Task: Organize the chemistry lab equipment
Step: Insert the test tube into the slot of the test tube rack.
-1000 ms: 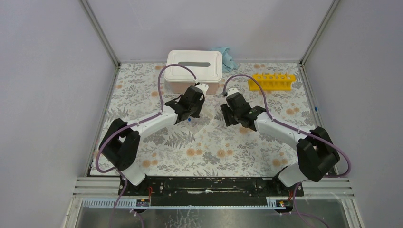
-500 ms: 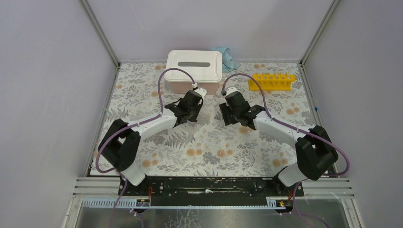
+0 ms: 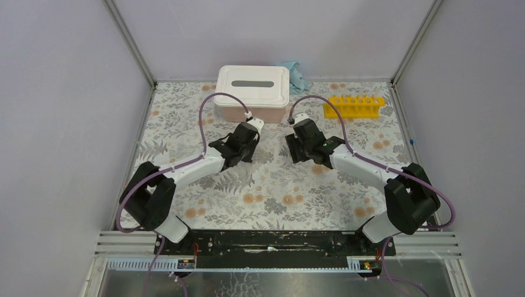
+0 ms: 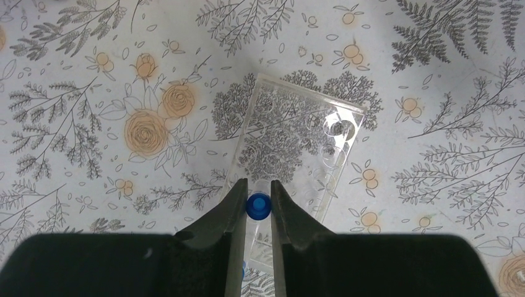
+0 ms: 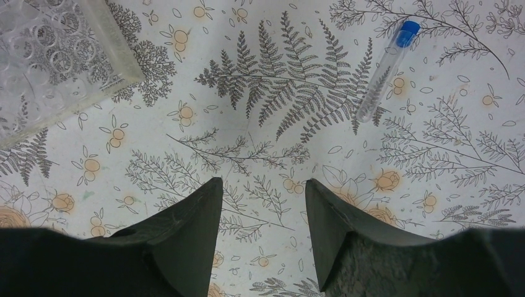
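My left gripper (image 4: pixel 258 185) is shut on a tiny blue-capped clear tube (image 4: pixel 259 206), held upright over the near end of a clear plastic rack with round holes (image 4: pixel 297 124) that lies on the floral table. My right gripper (image 5: pixel 263 182) is open and empty above the table. Another blue-capped tube (image 5: pixel 384 71) lies flat ahead of it to the right, and the clear rack's corner (image 5: pixel 56 55) shows at its upper left. The long yellow test-tube rack (image 3: pixel 353 106) stands at the back right. The wire ring and the red-spouted bottle are out of view.
A white lidded box (image 3: pixel 254 86) stands at the back middle with a crumpled blue cloth (image 3: pixel 297 74) behind it. Both grippers, left (image 3: pixel 237 159) and right (image 3: pixel 296 154), hang close together mid-table. Grey walls close in the sides.
My left arm has drawn back and lowered toward the near left with the tube in its fingers. My right arm has barely moved.
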